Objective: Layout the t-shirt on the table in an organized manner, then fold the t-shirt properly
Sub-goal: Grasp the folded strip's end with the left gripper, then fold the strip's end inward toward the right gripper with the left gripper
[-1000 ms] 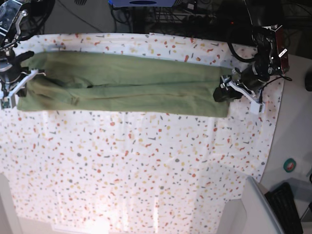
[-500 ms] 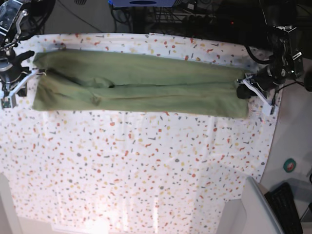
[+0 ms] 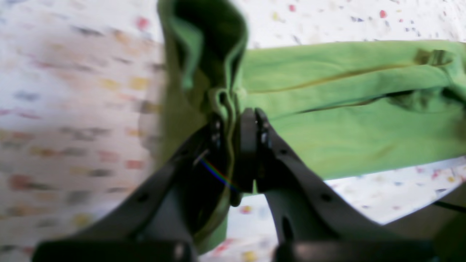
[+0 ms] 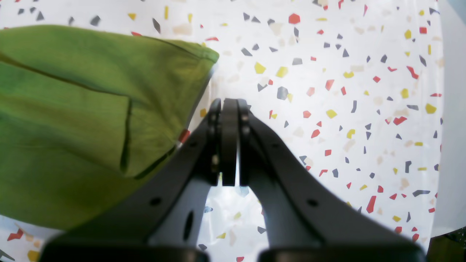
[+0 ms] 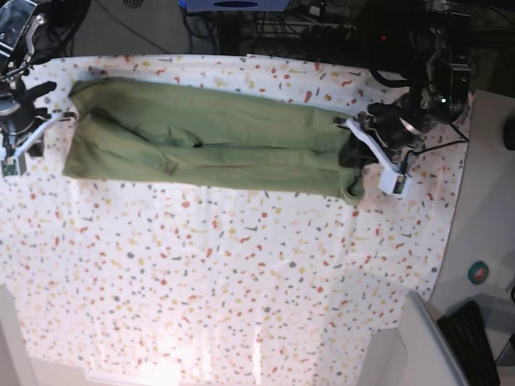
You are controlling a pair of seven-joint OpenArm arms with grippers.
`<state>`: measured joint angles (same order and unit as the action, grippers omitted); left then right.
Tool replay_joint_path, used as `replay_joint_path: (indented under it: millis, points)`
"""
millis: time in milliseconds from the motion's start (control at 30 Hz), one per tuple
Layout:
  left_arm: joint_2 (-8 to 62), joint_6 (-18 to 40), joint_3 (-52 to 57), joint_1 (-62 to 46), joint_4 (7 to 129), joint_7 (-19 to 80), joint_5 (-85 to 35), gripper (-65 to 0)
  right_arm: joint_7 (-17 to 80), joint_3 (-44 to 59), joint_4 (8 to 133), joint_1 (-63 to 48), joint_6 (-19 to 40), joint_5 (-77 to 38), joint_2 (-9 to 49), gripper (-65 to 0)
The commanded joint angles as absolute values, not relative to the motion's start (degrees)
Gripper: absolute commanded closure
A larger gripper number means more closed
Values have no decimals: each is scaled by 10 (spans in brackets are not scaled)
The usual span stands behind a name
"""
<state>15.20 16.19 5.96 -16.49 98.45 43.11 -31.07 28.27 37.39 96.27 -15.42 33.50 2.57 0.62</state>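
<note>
Now t-shirt [image 3: 327, 109] edge pinched between left fingers [image 3: 247, 145].

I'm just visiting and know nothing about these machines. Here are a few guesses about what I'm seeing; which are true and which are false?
1. The left gripper is pinching the green t-shirt. True.
2. The right gripper is also holding the shirt. False: its jaws are shut on nothing, over the speckled table beside the shirt's edge.
3. The shirt is spread out flat with both sleeves showing. False: it lies as a long narrow band, folded lengthwise.
4. The shirt lies near the far edge of the table in the base view. True.
5. The end held by the left gripper is lifted and bunched. True: in the left wrist view the cloth stands up in folds above the jaws.
</note>
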Motion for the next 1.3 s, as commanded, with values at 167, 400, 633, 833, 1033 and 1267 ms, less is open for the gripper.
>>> replay_joint_path:
  millis: [167, 400, 633, 833, 1033, 1267]
  points:
    - [126, 153, -46, -129, 981, 422, -318, 0, 269, 376, 972, -150, 333, 19, 5, 0]
    - [83, 153, -56, -111, 938, 423, -318, 0, 269, 379, 972, -150, 333, 19, 4, 0]
    - [78, 153, -92, -98, 927, 422, -318, 0, 269, 376, 972, -150, 333, 19, 4, 0]
    - [71, 153, -105, -95, 927, 422, -318, 0, 269, 376, 972, -150, 333, 19, 4, 0]
    - [51, 153, -107, -94, 916, 422, -318, 0, 269, 376, 971, -150, 333, 19, 4, 0]
    - [46, 153, -108, -80, 880, 423, -319, 0, 269, 378, 971, -150, 333, 19, 4, 0]
